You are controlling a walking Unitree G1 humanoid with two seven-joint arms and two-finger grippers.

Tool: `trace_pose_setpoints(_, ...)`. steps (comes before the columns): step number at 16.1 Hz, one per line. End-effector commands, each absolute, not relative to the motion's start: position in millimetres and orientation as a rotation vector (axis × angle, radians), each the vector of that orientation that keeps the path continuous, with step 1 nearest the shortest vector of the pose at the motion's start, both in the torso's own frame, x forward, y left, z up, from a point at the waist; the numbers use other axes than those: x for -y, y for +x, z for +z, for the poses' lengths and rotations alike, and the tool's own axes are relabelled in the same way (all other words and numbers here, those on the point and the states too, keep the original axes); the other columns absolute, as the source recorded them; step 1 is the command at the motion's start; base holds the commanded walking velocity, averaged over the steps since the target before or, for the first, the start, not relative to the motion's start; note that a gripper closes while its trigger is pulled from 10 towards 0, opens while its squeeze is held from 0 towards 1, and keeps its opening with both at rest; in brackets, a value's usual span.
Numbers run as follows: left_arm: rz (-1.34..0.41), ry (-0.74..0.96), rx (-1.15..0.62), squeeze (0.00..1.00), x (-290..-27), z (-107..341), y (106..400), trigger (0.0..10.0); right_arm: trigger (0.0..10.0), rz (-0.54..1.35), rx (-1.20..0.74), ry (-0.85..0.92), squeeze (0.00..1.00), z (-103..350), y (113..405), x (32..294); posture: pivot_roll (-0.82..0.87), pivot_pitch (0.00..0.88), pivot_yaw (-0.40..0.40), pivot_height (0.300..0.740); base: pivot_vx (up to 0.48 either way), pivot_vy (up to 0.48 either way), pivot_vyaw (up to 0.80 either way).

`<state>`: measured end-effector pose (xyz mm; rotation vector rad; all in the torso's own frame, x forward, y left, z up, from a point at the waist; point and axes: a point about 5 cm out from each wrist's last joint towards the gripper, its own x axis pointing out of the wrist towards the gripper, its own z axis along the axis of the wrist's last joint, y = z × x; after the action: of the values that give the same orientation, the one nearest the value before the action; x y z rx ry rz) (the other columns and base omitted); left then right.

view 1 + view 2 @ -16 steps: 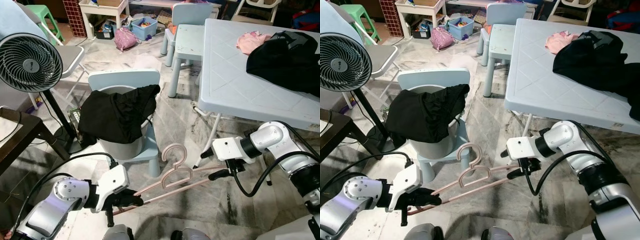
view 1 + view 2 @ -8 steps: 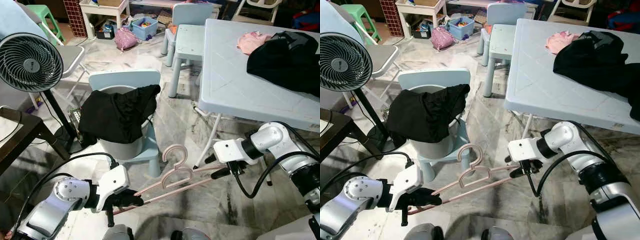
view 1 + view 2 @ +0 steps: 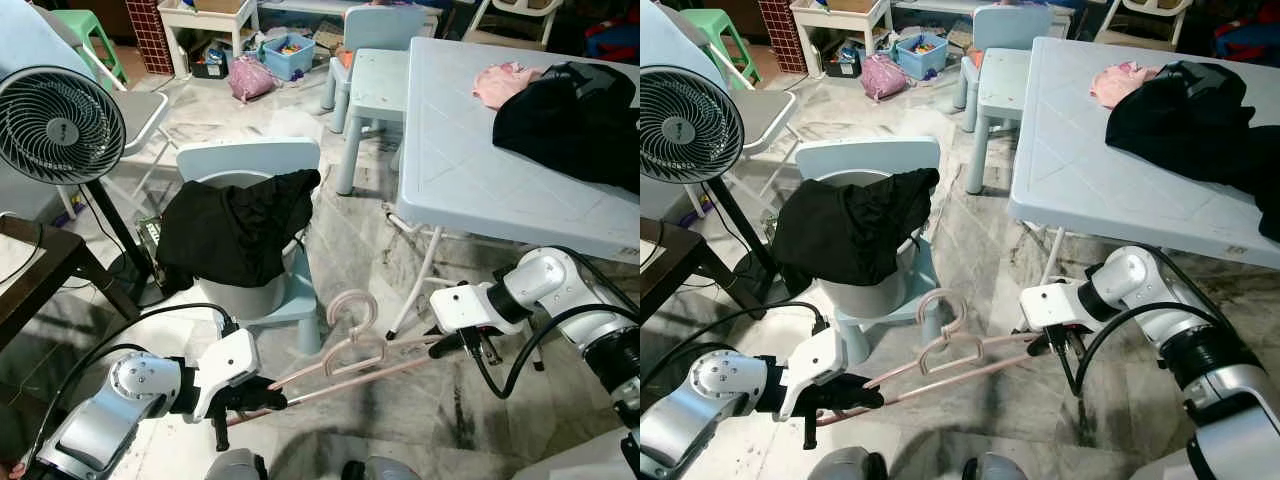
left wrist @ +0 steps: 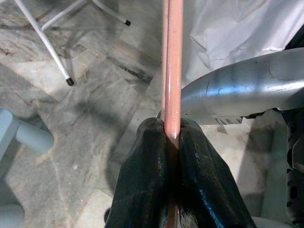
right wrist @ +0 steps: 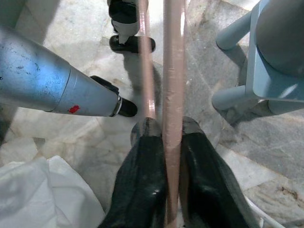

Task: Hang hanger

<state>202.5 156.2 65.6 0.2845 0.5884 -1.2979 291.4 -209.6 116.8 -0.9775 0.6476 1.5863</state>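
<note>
A pink plastic hanger (image 3: 345,352) hangs in the air low in front of me, its hook pointing up toward the small chair. My left gripper (image 3: 262,398) is shut on the hanger's left end; the left wrist view has the pink bar (image 4: 172,71) pinched between both black fingers (image 4: 147,180). My right gripper (image 3: 446,345) is shut on the right end, and in the right wrist view the bar (image 5: 173,95) runs between its fingers (image 5: 142,180). No rail or rod for hanging can be made out.
A light blue child's chair (image 3: 250,165) holding a grey bucket draped with a black garment (image 3: 235,225) stands just behind the hanger. A pale blue table (image 3: 470,150) with black and pink clothes is at right. A fan (image 3: 60,125) and a dark table (image 3: 25,265) are at left. Marble floor lies below.
My right gripper has drifted slightly right and down with the hanger's end. The left gripper stays put, still clamped on the other end.
</note>
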Motion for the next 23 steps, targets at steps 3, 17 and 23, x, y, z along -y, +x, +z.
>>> trace_pose_setpoints(3, -1.292, 0.307, -0.575, 0.00, -155, 66, 204, 10.0, 0.0, 1.596, -0.691, -0.984, 0.00, 119, 291, 214, 0.01, 0.063, -0.031, 0.740, 0.000, 0.000, 0.00)
trace_pose_setpoints(17, -1.091, 0.369, -0.355, 1.00, -155, 98, 230, 10.0, 0.0, 1.189, -0.589, -1.080, 0.00, 89, 309, 228, 0.03, 0.043, -0.024, 0.740, 0.000, 0.000, 0.00)
trace_pose_setpoints(23, -0.575, 0.222, -0.108, 1.00, -159, 105, 253, 10.0, 0.0, 0.703, -0.225, -0.516, 0.00, 88, 305, 223, 0.00, 0.053, -0.031, 0.740, 0.000, 0.000, 0.00)
